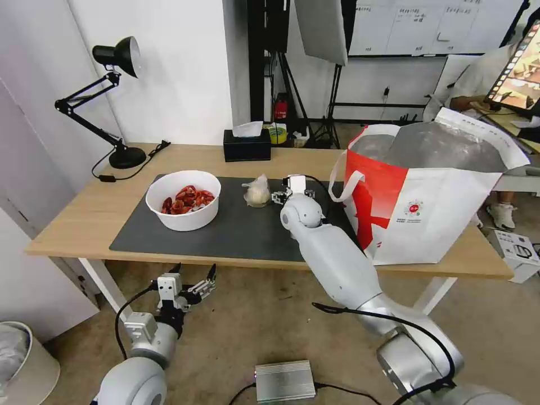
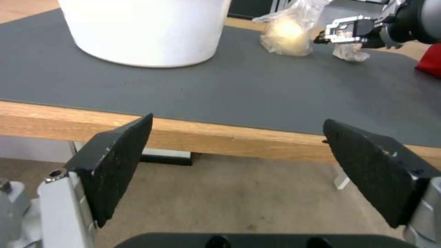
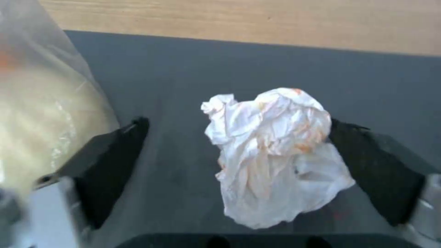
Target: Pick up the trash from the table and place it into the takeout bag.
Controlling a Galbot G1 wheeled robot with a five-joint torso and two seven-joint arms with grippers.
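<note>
My right gripper (image 3: 239, 172) is wide apart over the mat (image 3: 229, 62), the crumpled tissue (image 3: 271, 155) between its 2 fingers. My left gripper (image 2: 236, 168) waits wide apart in front of the table (image 2: 229, 137).

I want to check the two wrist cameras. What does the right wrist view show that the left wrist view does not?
Right wrist view alone: the stained folds of the crumpled white tissue, lying between the open right gripper's pads. Left wrist view alone: the white round bowl, the table edge, and the open left gripper in front of it. Both: the dark grey mat, the tissue and the small knotted clear bag.
</note>
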